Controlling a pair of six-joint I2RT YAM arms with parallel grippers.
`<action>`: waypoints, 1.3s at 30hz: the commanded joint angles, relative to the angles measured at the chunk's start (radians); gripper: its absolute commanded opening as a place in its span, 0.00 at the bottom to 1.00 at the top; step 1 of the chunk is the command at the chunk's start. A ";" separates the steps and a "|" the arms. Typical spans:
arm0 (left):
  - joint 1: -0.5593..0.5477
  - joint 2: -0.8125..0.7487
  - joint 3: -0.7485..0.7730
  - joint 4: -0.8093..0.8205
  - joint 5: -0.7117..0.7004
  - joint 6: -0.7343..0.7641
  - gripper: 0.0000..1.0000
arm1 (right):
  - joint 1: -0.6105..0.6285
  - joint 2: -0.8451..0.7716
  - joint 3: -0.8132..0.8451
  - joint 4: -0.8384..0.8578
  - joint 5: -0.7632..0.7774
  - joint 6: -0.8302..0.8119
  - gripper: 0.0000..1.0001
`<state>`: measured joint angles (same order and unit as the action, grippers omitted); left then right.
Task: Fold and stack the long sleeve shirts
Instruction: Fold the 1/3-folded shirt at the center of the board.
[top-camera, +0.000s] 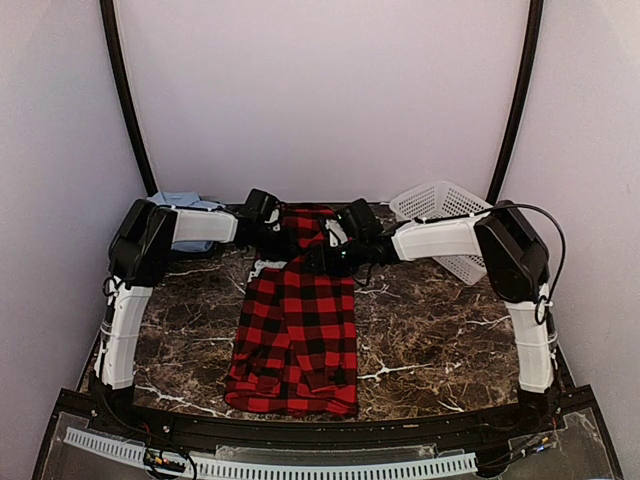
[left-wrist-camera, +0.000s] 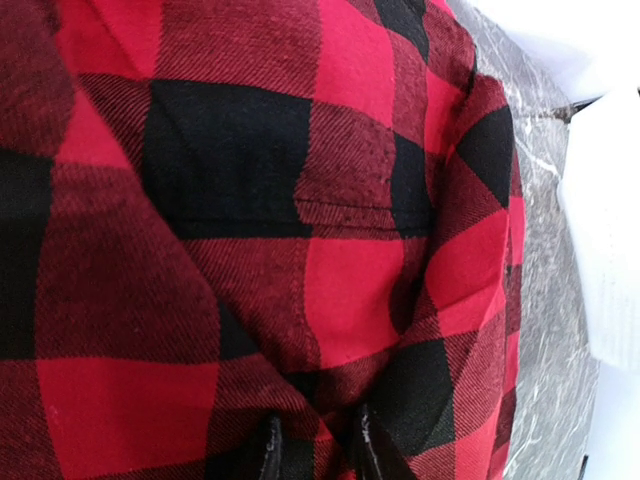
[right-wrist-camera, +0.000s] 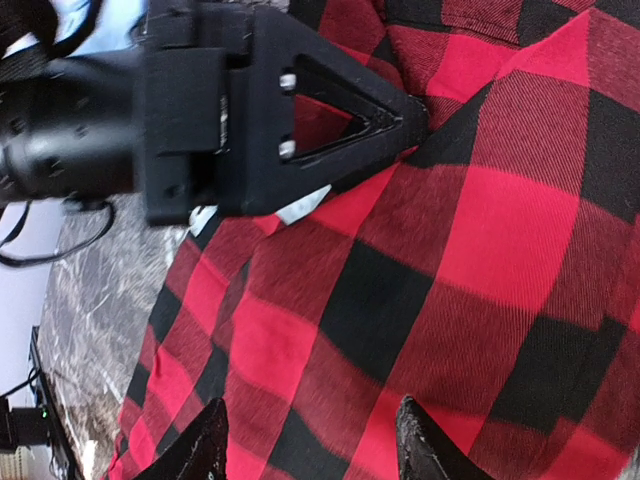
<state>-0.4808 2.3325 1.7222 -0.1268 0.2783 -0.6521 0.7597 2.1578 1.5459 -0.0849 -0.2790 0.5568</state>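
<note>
**A:** What's the left gripper (left-wrist-camera: 318, 455) up to?

**B:** It's narrow. Its 2 fingers (left-wrist-camera: 271, 455) sit close together with a raised fold of the flannel (top-camera: 295, 340) pinched between them. From the right wrist you can see its black triangular finger tip pressed into that same cloth.

**A:** And the right gripper (right-wrist-camera: 312, 450)?

**B:** It's spread wide and holding nothing. Its 2 fingers hang over the flannel with checked cloth showing across the whole gap. I cannot tell whether the tips touch the cloth.

**A:** Where are the 2 of them on the flannel?

**B:** Both are at its far end, the left gripper near the middle and the right gripper just beside it on the right. The cloth there is rumpled and bunched.

**A:** And the rest of the flannel?

**B:** It lies as 1 long strip down the middle of the bench (top-camera: 430, 330). It is flat from the bunched end to its near hem, which stops just short of the bench's near edge.

**A:** Is anything else around it?

**B:** A blue shirt (top-camera: 182, 200) is heaped to the far left of the flannel, behind the left arm and apart from it. A white basket (top-camera: 440, 205) sits tilted to the far right, behind the right arm.
</note>
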 joint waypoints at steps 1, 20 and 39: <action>-0.016 0.069 0.066 -0.004 -0.043 -0.087 0.24 | -0.048 0.088 0.091 0.015 -0.041 -0.015 0.53; 0.040 0.061 0.224 -0.119 -0.106 -0.014 0.34 | -0.119 0.243 0.264 -0.122 -0.002 -0.114 0.50; -0.020 -0.197 -0.137 0.071 0.025 -0.031 0.26 | -0.145 0.427 0.566 -0.301 0.018 -0.205 0.51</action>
<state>-0.4858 2.1715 1.6295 -0.1265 0.2680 -0.6632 0.6327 2.5294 2.0727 -0.3141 -0.2981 0.3767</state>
